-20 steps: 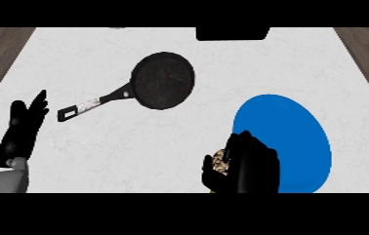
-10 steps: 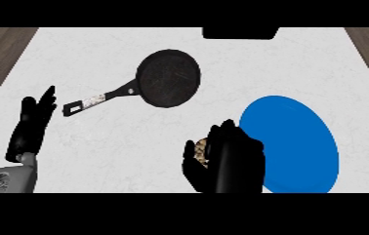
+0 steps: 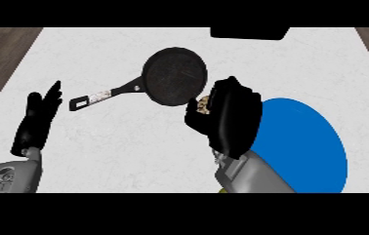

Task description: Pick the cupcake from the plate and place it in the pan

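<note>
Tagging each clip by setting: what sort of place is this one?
Most likely a kitchen counter: a pale speckled worktop carries a black frying pan and a blue plate, and the right hand holds a cupcake near the pan's rim.

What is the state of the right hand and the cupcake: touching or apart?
Touching. The head view shows the right hand, fingers curled round the cupcake.
</note>
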You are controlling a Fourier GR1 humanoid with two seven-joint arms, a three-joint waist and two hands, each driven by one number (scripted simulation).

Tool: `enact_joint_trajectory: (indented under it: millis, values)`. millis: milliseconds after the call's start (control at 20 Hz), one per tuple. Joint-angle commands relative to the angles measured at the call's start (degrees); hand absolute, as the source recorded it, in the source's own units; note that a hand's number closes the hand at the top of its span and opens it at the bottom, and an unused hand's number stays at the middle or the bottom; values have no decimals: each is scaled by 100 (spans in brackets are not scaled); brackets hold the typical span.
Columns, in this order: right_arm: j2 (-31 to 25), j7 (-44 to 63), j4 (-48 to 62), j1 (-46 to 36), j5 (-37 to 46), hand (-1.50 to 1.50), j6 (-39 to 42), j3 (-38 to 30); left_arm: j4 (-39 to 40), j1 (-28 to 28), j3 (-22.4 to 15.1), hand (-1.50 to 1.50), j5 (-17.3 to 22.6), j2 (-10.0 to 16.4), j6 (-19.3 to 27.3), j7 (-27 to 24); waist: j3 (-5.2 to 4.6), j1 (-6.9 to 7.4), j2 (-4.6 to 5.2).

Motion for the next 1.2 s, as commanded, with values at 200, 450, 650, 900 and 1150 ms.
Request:
enact_joint_trajectory:
  millis: [200, 450, 650, 900, 1150]
  values:
    - [61, 774, 1787, -837, -919, 150, -1626, -772, 117, -235, 22, 0, 27, 23, -76, -2, 1, 148, 60]
    - [62, 34, 3098, -1215, -1384, 150, -2383, -1325, 57, -300, -166, 0, -89, -97, -57, 1, 9, 237, 106]
    - [62, -639, 3983, -1713, -2002, 150, -2876, -1708, 159, -195, -114, 0, -30, -14, -200, -112, 7, 324, 122]
    - [63, -1285, 4537, -1808, -2869, -150, -3775, -2028, 135, -397, -213, 0, -54, -154, -155, -22, 20, 493, 199]
    - [63, -1865, 5085, -1924, -3602, -150, -4354, -1940, 247, -676, -192, 0, -92, -51, -210, -32, 23, 605, 249]
